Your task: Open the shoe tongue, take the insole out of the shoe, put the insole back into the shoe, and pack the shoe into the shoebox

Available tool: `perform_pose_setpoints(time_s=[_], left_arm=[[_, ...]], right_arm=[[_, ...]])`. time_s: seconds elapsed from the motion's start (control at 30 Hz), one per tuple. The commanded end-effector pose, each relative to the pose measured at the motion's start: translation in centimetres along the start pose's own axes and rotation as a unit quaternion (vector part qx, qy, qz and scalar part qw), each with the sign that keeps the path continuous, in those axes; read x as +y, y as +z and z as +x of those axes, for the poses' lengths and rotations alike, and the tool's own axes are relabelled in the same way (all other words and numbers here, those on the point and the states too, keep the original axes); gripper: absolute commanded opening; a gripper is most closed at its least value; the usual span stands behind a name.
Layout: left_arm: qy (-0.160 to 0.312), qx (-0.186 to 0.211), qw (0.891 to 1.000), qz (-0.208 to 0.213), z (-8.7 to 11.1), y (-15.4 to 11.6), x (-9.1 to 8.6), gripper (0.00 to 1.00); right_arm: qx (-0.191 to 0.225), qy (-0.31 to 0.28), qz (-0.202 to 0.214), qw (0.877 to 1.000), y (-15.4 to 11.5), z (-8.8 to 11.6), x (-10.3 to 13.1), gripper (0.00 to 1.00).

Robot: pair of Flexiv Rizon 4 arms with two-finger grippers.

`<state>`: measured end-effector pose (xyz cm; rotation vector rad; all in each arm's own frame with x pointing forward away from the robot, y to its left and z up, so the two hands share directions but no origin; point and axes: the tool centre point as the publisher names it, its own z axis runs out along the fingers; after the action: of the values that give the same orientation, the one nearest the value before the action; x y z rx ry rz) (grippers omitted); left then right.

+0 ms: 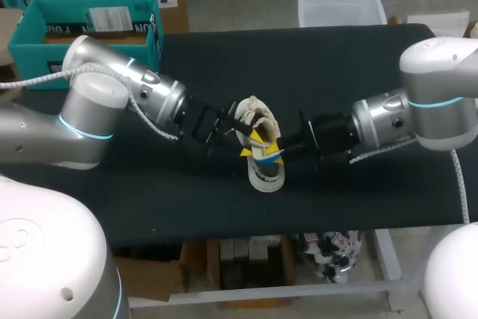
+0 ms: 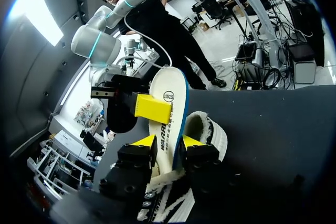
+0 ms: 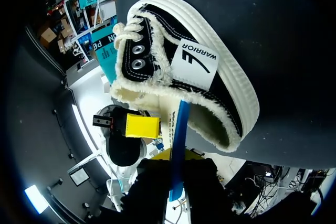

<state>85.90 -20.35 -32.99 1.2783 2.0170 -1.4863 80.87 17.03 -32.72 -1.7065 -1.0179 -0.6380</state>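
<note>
Insole (image 2: 169, 109) stands on edge with its lower end in the mouth of the shoe (image 1: 264, 175), mid-frame in head view, on the table (image 1: 351, 65). Step is either the end of the pull-out or the start of the refit, can't tell which. To do it well, keep the insole in line with the opening and go slow. Nothing grips the shoe, so it will likely drag, and one arm could let go and pin it.

Left gripper (image 2: 169, 142) has a narrow gap, both yellow tips standing clear of the insole's two faces just above the shoe. Right gripper (image 3: 177, 163) has fingers nearly together, pinching the insole higher up. Shoebox (image 1: 45, 50) sits upper left, well apart.
</note>
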Motion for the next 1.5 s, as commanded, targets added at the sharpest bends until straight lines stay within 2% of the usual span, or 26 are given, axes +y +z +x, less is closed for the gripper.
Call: perform_pose_setpoints(time_s=[0.03, 0.07, 0.1, 0.27, 0.67, 0.9, 0.93, 0.97, 1.0, 1.07, 1.17, 1.27, 1.4, 1.5], left_arm=[[0.004, -0.002, 1.0, -0.006, 0.1, 0.1, -1.0, 0.25], [0.005, -0.003, 1.0, -0.005, 0.1, 0.2, -1.1, 0.18], [0.006, -0.002, 1.0, -0.004, 0.0, 0.2, -1.0, 0.0], [0.006, 0.003, 1.0, -0.006, 0.1, 0.6, -0.6, 0.0], [-0.031, 0.007, 0.999, -0.015, -0.4, 0.7, 2.6, 0.0], [-0.032, 0.006, 0.999, -0.014, -0.4, 0.4, 2.6, 0.0], [-0.031, 0.006, 0.999, -0.013, -0.3, 0.4, 2.5, 0.0], [-0.031, 0.005, 0.999, -0.013, -0.3, 0.4, 2.5, 0.0], [-0.03, 0.004, 0.999, -0.011, -0.2, 0.4, 2.5, 0.0], [-0.03, 0.003, 0.999, -0.01, -0.2, 0.3, 2.4, 0.0], [-0.031, 0.001, 0.999, -0.009, -0.1, 0.3, 2.3, 0.0], [-0.031, 0.0, 0.999, -0.009, 0.0, 0.3, 2.3, 0.0], [-0.032, -0.001, 0.999, -0.008, 0.0, 0.3, 2.1, 0.0], [-0.031, -0.002, 0.999, -0.009, 0.0, 0.3, 1.9, 0.0]], right_arm=[[0.004, -0.001, 0.003, 1.0, 0.0, -0.1, 0.3, 0.0], [0.004, -0.001, 0.003, 1.0, 0.0, -0.1, 0.3, 0.0], [0.004, -0.001, 0.003, 1.0, 0.0, -0.1, 0.3, 0.0], [0.006, 0.002, 0.003, 1.0, 0.0, -0.2, 0.8, 0.0], [0.008, 0.018, 0.023, 1.0, 1.2, 0.0, 4.6, 0.0], [0.007, 0.02, 0.018, 1.0, 0.8, 0.0, 3.9, 0.0], [0.007, 0.019, 0.013, 1.0, 0.6, 0.0, 3.6, 0.09], [0.008, 0.016, 0.01, 1.0, 0.4, 0.0, 3.2, 0.25], [0.007, 0.014, 0.006, 1.0, 0.3, 0.0, 2.8, 0.33], [0.008, 0.009, -0.003, 1.0, -0.2, -0.1, 1.9, 0.4], [0.012, 0.004, -0.011, 1.0, -0.7, -0.4, 0.8, 0.39], [0.018, 0.001, -0.012, 1.0, -1.0, -0.7, 0.3, 0.32], [0.021, -0.001, -0.013, 1.0, -1.0, -0.8, 0.1, 0.0], [0.021, -0.001, -0.012, 1.0, -0.9, -0.9, 0.1, 0.0]])
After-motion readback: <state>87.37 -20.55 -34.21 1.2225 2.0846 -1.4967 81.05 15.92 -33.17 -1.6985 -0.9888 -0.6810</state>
